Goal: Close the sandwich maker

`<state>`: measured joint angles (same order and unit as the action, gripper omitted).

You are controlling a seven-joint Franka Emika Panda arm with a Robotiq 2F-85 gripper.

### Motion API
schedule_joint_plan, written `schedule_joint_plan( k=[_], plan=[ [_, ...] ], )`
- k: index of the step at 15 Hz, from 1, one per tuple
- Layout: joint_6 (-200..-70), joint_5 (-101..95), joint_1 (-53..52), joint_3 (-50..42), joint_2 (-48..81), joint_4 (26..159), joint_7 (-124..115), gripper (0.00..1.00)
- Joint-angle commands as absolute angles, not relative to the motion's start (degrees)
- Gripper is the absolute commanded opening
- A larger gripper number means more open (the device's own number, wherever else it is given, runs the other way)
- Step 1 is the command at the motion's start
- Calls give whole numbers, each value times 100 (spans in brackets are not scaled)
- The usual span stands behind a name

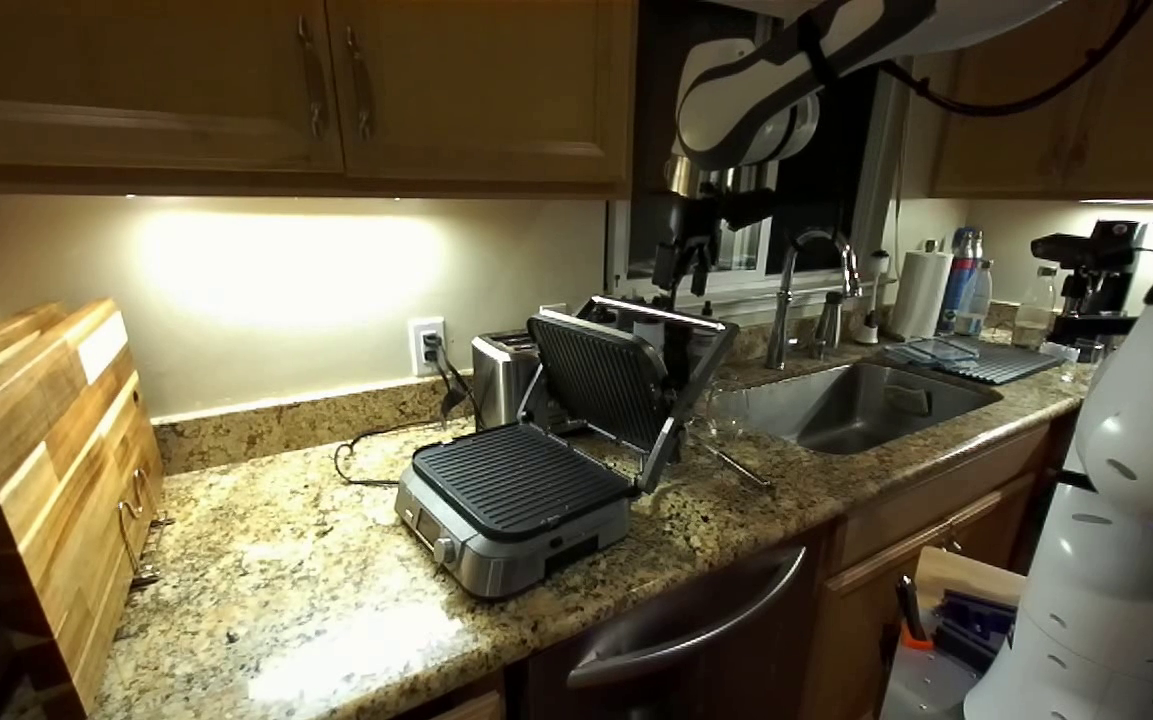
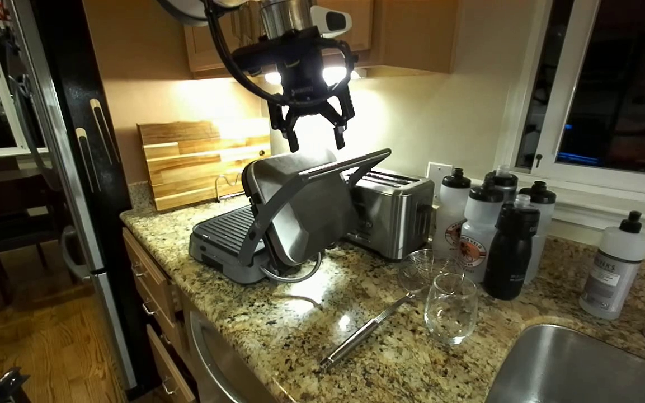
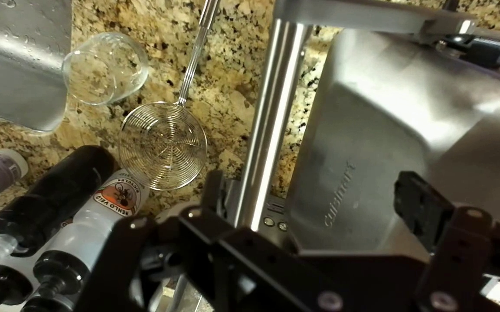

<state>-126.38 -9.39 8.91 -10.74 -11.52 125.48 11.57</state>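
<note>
The silver-grey sandwich maker (image 1: 526, 550) stands open on the granite counter, its ridged dark lower plate (image 1: 521, 478) facing up. Its lid (image 2: 316, 207) is raised and tilted back in both exterior views. The handle bar (image 1: 658, 313) sits at the lid's top; it also shows in the wrist view (image 3: 271, 117), beside the lid's back (image 3: 358, 173). My gripper (image 2: 316, 141) is open and empty above the raised lid, fingers pointing down, apart from it. In the wrist view the gripper (image 3: 312, 188) has its fingers spread wide, with the handle bar near the left finger.
A toaster (image 2: 392, 212) stands close behind the lid. A strainer (image 2: 378, 324), a glass (image 2: 451, 308) and several bottles (image 2: 476, 224) stand towards the sink (image 1: 866, 400). A wooden board (image 1: 66, 480) stands at the counter's far end. A black cord (image 1: 366, 480) lies behind.
</note>
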Motion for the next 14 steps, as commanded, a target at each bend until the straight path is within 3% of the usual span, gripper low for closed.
schedule_joint_plan(
  k=[1, 14],
  plan=[
    [-12621, -933, 904, -1062, -1146, 12527, 1164, 100],
    [-12761, -329, 941, -1220, -198, 11634, 1826, 100]
  ],
)
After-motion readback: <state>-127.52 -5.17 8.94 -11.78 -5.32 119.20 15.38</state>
